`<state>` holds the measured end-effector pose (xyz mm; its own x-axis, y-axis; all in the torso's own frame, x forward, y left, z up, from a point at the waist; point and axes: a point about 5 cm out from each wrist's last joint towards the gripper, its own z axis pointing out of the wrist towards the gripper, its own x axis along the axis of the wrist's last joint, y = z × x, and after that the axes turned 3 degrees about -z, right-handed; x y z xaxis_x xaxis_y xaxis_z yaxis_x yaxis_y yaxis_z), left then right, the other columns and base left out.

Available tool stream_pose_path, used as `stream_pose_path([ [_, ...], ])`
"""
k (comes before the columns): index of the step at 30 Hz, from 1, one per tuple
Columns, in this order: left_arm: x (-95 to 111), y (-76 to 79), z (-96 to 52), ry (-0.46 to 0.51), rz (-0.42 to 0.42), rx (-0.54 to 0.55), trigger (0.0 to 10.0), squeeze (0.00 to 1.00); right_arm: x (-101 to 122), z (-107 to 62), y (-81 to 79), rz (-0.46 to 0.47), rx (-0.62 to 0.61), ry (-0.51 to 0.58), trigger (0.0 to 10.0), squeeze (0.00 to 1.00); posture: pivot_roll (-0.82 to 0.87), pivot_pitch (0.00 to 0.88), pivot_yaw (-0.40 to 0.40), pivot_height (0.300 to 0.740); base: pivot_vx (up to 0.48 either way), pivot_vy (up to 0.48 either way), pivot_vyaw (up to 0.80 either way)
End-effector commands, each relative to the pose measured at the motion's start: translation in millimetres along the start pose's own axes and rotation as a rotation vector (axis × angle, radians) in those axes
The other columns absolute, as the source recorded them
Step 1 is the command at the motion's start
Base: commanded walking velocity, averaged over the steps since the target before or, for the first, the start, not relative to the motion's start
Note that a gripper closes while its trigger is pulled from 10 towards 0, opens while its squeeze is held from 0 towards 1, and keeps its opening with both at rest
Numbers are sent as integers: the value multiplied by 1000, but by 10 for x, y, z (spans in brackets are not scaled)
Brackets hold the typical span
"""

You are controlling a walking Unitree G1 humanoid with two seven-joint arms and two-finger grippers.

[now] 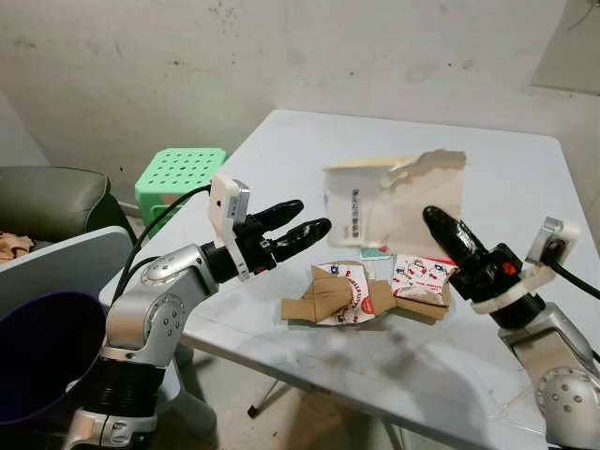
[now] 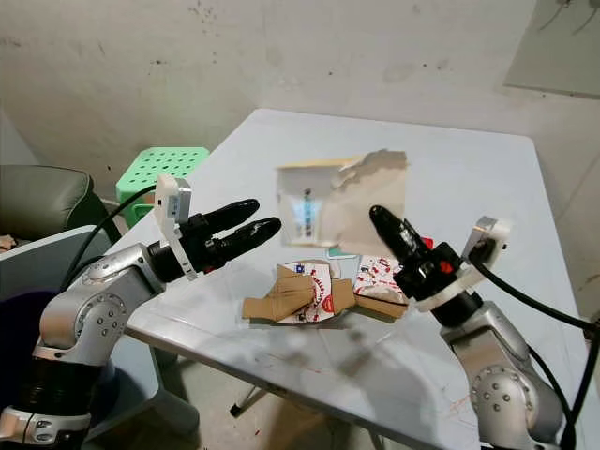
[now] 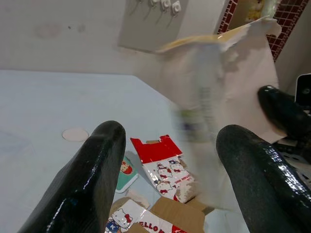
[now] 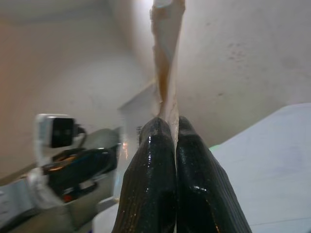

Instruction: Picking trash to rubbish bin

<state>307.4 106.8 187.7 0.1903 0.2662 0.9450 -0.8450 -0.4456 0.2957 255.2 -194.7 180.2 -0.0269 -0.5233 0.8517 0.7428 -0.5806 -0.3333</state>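
Pale concrete wall backs a white surface (image 1: 487,159) where the right pincer (image 1: 439,223), fingers pressed together, holds one torn paper envelope (image 1: 394,199) upright above the litter. Left pincer (image 1: 302,218) hovers nearby, fingers parted and empty. Below lie flattened printed cardboard pieces (image 1: 352,292). One dark bin (image 1: 42,361) sits at left.

A bare, shabby home room: stained plaster wall (image 1: 187,56) at twelve o'clock, white folding table (image 1: 525,178), green plastic stool (image 1: 178,173) at ten o'clock.
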Motion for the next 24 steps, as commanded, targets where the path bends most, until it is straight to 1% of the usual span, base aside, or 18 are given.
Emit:
stream_pose_path([
  [1,63,36,-1,-3,19,-30,10000,0,30,42,-79,2,61,-1,10000,0,5,11,71,740,0,0,0],
  [6,46,59,2,-12,4,-51,10000,0,36,48,-112,26,91,10,10000,0,3,10,74,740,0,0,0],
  [12,20,139,10,-22,-31,-111,10000,0,39,74,-142,32,111,8,10000,0,3,12,75,740,0,0,0],
  [13,20,152,10,-23,-34,-122,8863,0,38,77,-145,33,114,7,10000,0,3,12,75,740,0,0,0],
  [14,19,165,9,-24,-40,-131,8353,0,36,81,-151,34,119,6,10000,0,3,12,75,740,0,0,0],
  [15,16,168,11,-27,-45,-131,9373,0,35,83,-154,35,121,5,10000,0,3,12,75,740,0,0,0],
  [16,13,170,12,-29,-50,-131,9373,0,34,85,-156,35,123,5,10000,0,3,12,75,740,0,0,0],
  [17,18,187,14,-20,-60,-145,1098,0,31,93,-160,36,124,5,10000,0,3,12,75,740,0,0,0],
  [18,21,192,14,-17,-62,-149,1098,0,31,95,-161,36,124,5,10000,0,3,12,75,740,0,0,0],
  [19,28,195,12,-9,-67,-152,0,0,28,97,-164,35,126,4,10000,0,3,12,75,740,0,0,0],
  [24,40,190,-10,-6,-81,-161,0,0,18,96,-165,35,128,-4,10000,0,3,10,77,740,0,0,0],
])
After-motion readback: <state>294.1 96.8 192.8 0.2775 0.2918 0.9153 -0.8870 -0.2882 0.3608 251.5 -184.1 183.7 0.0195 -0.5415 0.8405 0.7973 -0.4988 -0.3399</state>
